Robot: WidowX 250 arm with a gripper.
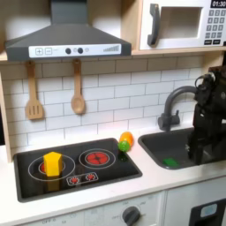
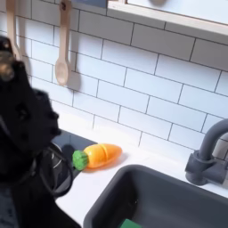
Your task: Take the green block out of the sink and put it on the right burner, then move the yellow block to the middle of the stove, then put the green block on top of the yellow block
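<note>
In the first exterior view: green block (image 1: 169,162) on the sink (image 1: 181,150) floor near the front rim, yellow block (image 1: 52,162) upright on the stove's (image 1: 75,168) burner farthest from the sink, carrot toy (image 1: 126,140) on the counter between stove and sink. Gripper (image 1: 203,146) hanging over the sink, above and beside the green block; jaw state impossible to tell. In the second exterior view: green block (image 2: 130,223) low in the sink (image 2: 169,200), faucet (image 2: 207,156) behind its rim.
</note>
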